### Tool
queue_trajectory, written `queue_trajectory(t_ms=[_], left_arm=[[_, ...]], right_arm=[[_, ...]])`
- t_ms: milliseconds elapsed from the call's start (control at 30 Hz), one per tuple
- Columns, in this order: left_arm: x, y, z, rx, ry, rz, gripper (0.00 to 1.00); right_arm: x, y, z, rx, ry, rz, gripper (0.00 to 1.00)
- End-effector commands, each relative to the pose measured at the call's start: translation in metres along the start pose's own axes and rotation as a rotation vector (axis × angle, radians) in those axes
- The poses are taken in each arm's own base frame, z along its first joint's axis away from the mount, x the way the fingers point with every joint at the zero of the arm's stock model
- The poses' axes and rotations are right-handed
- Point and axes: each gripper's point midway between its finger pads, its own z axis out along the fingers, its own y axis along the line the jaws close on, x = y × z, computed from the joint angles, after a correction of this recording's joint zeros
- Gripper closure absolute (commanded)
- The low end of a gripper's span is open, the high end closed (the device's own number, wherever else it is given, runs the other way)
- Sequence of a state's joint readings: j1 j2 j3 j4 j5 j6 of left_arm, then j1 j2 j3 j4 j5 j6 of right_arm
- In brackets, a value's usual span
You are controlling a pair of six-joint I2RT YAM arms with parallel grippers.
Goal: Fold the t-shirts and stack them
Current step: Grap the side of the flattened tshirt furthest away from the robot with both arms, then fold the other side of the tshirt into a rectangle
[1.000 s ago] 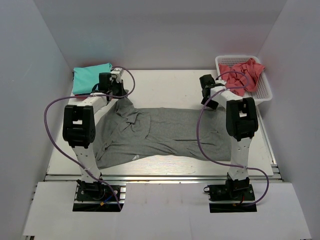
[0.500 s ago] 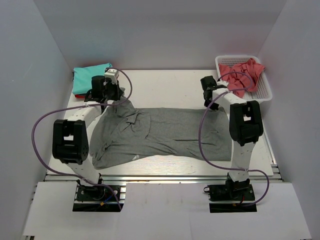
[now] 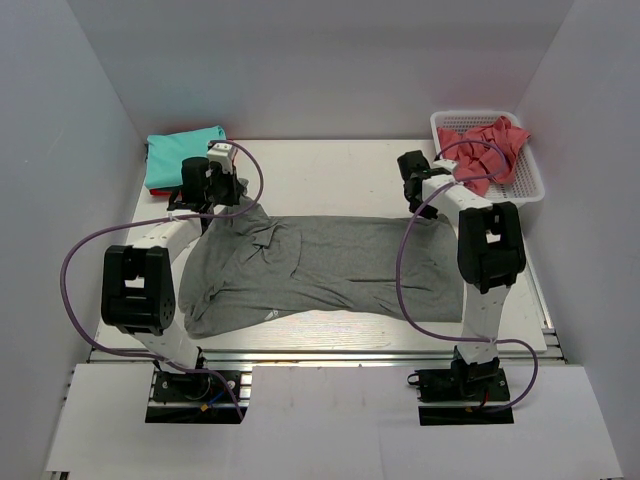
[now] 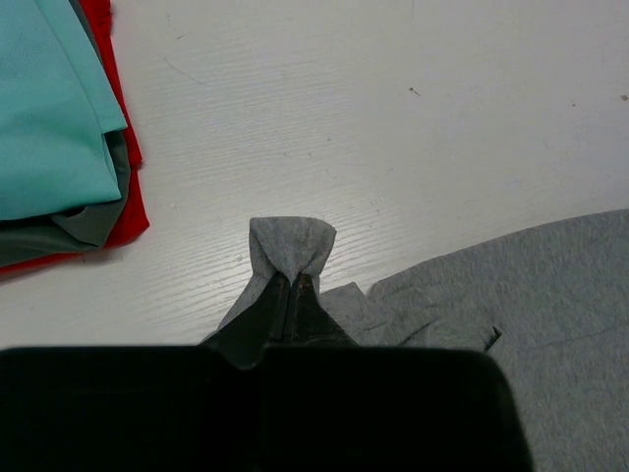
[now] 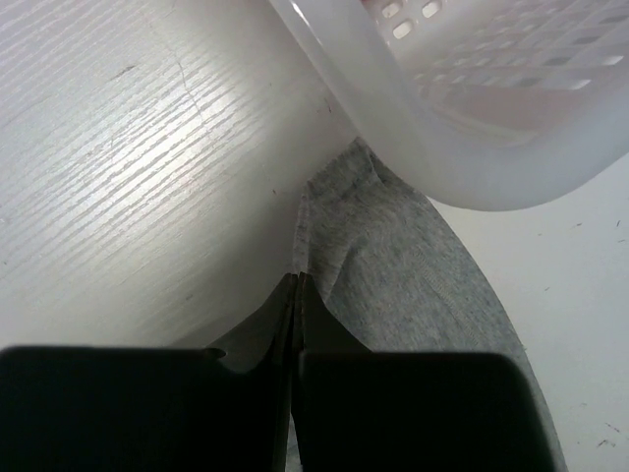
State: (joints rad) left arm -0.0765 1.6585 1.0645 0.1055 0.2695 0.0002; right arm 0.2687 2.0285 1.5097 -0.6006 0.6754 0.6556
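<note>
The grey t-shirt (image 3: pixel 330 262) lies spread mid-table. My left gripper (image 4: pixel 292 280) is pinched shut on its far left corner, and my right gripper (image 5: pixel 297 280) on its far right edge beside the basket (image 5: pixel 472 147). I should lift both evenly and keep the cloth taut.

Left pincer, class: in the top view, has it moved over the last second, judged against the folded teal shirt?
Yes. The left pincer, shut on the grey t-shirt, has shifted left, closer to the folded teal t-shirt.
</note>
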Motion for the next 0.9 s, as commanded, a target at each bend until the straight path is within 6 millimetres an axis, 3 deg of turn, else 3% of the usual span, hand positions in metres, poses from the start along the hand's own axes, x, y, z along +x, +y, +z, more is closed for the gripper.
queue_trajectory(t_ms=[0,67,167,233,267,300,333,467,533,567,700,867], left_arm=[[-0.021,-0.002,-0.010,-0.005,-0.061,0.016,1.00],[-0.022,-0.004,-0.013,0.005,-0.060,0.016,1.00],[-0.021,-0.006,-0.020,0.003,-0.051,0.000,1.00],[-0.019,-0.014,-0.033,0.020,-0.027,-0.048,1.00],[-0.007,-0.016,-0.038,0.019,-0.009,-0.053,1.00],[-0.018,-0.025,-0.051,0.031,-0.051,-0.050,1.00],[-0.008,-0.024,-0.058,0.015,-0.042,-0.053,1.00],[-0.013,-0.024,-0.095,-0.052,-0.110,-0.110,1.00],[-0.009,-0.018,-0.107,-0.106,-0.146,-0.135,1.00],[-0.021,-0.022,-0.121,-0.101,-0.204,-0.123,1.00],[-0.023,-0.025,-0.143,-0.114,-0.274,-0.148,1.00],[0.013,-0.018,-0.163,-0.198,-0.219,-0.242,1.00]], right_arm=[[-0.012,0.000,-0.002,0.018,-0.031,0.026,1.00],[-0.017,0.000,-0.011,-0.004,-0.040,0.033,1.00],[-0.004,-0.006,-0.015,-0.014,-0.029,0.012,1.00],[0.002,-0.015,-0.029,-0.037,-0.026,0.002,1.00],[0.000,-0.018,-0.038,-0.052,-0.037,0.009,1.00],[0.004,-0.024,-0.044,-0.058,-0.036,0.003,1.00],[0.010,-0.027,-0.044,-0.058,-0.029,-0.003,1.00],[0.020,-0.038,-0.065,-0.088,-0.024,-0.026,1.00],[0.021,-0.045,-0.075,-0.091,-0.032,-0.030,1.00],[0.022,-0.049,-0.076,-0.085,-0.032,-0.043,1.00],[0.020,-0.064,-0.089,-0.082,-0.058,-0.037,1.00],[0.023,-0.085,-0.105,-0.081,-0.074,-0.023,1.00]])
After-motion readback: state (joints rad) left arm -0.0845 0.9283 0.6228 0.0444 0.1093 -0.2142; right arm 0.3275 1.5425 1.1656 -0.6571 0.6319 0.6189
